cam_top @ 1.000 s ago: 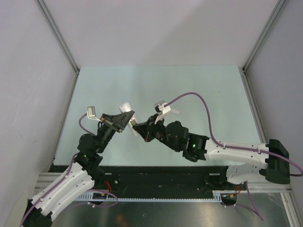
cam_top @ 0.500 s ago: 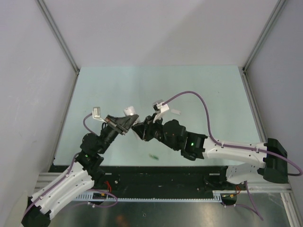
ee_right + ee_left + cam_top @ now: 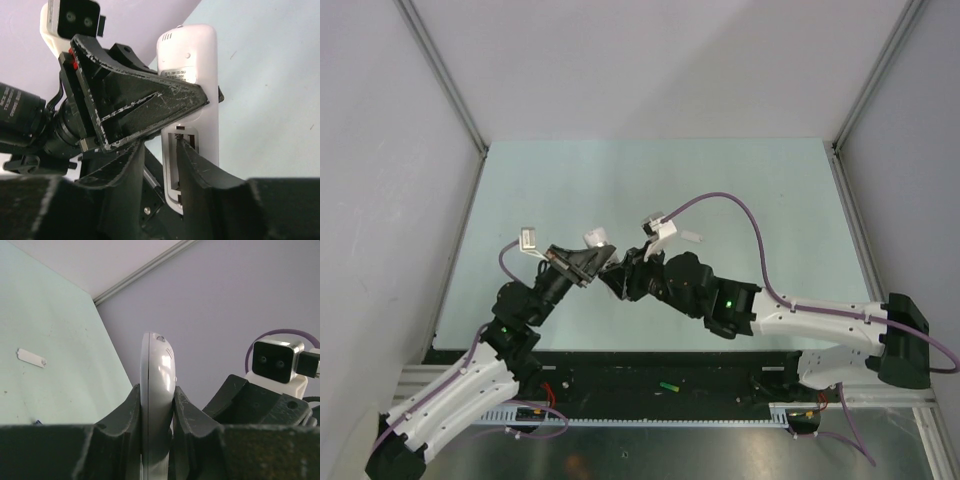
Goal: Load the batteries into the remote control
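The left gripper [image 3: 156,392] is clamped on the raised remote control [image 3: 157,360] and the right gripper [image 3: 159,146] stands apart and empty at its open compartment [image 3: 171,176], so loading likely calls next for fetching the green battery [image 3: 668,386] lying off the table [image 3: 570,180] on the black rail [image 3: 620,385].

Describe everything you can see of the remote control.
The remote control is a small white oblong of glossy plastic with rounded ends. The left gripper clamps it across its front and back and holds it off the table. Its back shows a printed label, a small grille near one end and an open recessed compartment with a spring, with no battery visible inside. The right gripper is close in front of that compartment.
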Motion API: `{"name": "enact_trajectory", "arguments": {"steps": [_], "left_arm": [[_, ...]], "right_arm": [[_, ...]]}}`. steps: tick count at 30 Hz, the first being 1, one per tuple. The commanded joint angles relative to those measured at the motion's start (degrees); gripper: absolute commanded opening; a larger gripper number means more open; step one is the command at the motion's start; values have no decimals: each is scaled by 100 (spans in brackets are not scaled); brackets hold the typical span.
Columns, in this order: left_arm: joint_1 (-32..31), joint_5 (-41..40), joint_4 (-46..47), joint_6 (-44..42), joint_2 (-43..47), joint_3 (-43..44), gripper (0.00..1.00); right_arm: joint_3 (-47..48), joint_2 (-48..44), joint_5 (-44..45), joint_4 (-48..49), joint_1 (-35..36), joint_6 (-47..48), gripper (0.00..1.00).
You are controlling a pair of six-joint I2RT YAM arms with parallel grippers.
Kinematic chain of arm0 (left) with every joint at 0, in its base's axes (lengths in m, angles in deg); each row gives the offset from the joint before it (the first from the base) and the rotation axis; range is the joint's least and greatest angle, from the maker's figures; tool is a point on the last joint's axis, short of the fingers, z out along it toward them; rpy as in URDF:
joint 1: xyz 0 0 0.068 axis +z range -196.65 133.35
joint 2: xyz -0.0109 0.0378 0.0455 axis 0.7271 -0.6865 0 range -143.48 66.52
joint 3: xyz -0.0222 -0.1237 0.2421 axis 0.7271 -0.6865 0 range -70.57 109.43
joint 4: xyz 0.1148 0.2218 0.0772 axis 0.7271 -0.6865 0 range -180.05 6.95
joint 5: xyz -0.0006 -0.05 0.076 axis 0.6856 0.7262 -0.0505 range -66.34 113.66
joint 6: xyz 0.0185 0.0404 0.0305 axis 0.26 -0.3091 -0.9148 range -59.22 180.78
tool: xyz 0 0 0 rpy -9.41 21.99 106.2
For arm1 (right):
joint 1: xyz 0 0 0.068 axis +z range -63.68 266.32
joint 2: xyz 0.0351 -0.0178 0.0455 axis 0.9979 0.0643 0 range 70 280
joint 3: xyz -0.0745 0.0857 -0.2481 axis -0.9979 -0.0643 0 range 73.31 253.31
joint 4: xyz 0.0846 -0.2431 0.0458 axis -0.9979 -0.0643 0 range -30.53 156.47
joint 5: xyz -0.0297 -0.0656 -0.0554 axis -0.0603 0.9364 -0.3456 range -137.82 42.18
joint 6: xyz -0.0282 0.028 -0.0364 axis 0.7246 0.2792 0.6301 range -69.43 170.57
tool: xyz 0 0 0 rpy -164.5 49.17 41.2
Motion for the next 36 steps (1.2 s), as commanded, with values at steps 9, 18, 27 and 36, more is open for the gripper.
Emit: {"name": "enact_trajectory", "arguments": {"steps": [9, 18, 27, 36], "left_arm": [[-140, 164, -151, -161, 9, -216, 0], [45, 85, -897, -187, 773, -410, 0], [45, 146, -1653, -214, 1459, -428, 0], [45, 120, -1988, -293, 1671, -419, 0]], "right_arm": [[-47, -1079, 474, -2797, -113, 384, 48], [-1075, -1283, 158, -3951, -60, 59, 46], [-1147, -501, 26, -3828, 2, 366, 43], [-1076, -175, 113, -4188, 309, -1188, 47]]}}
